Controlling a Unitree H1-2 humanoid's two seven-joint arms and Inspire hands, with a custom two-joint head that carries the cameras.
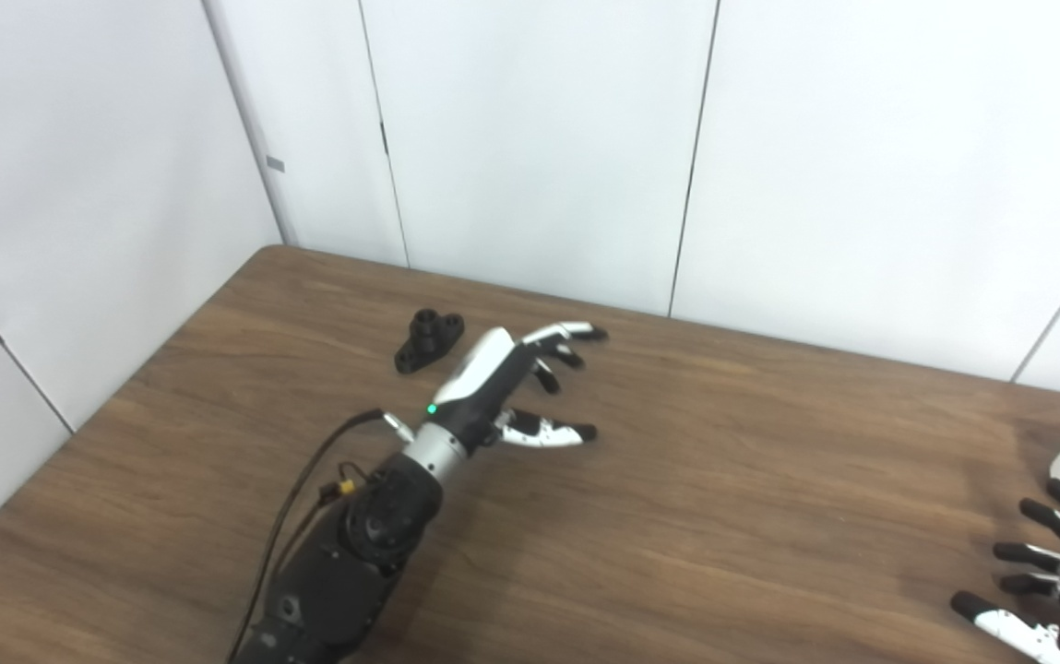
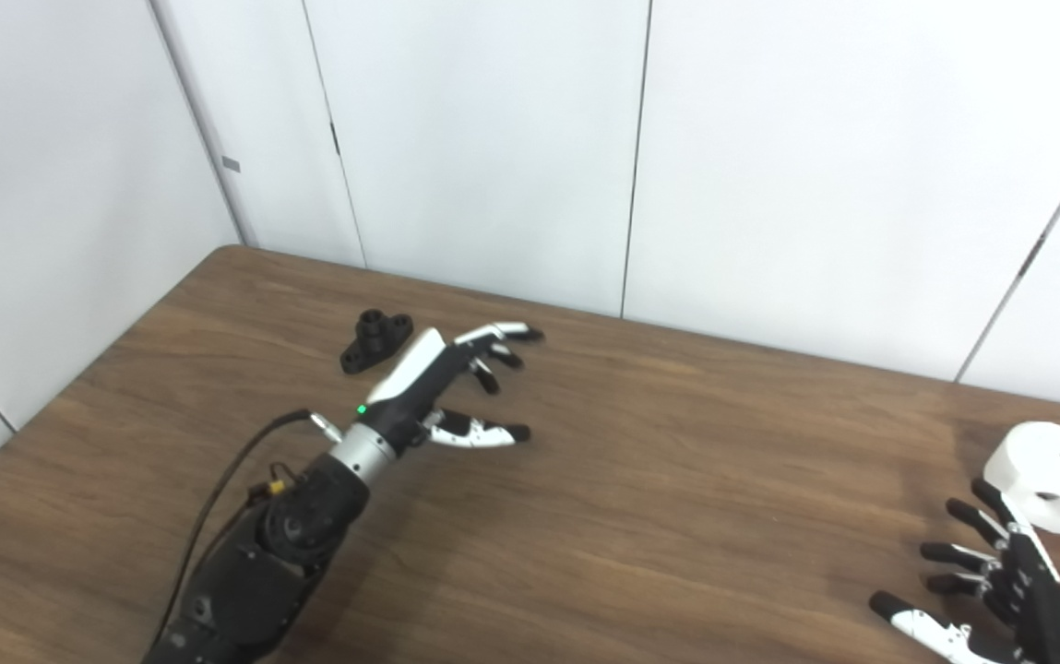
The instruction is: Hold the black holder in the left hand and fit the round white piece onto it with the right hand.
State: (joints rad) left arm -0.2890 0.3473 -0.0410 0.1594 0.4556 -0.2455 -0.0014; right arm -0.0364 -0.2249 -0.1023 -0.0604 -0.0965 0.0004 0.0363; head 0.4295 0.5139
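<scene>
i have the left hand (image 1: 511, 387) stretched out over the wooden table (image 1: 723, 516), fingers spread and thumb held off to the side, gripping nothing. the black holder (image 1: 428, 339) lies on the table just beside that hand, on the side toward the wall corner, apart from the fingers as far as i can tell. i judge the hand sits past the holder rather than over it, so i need to bring it toward the holder before closing. far from the holder, at the opposite end of the table, the round white piece (image 2: 1054, 477) rests flat with its hole facing up, which should make it easy to take from above. my right hand (image 2: 1000, 581) waits just short of it, fingers splayed and empty. neither part is picked up yet.
</scene>
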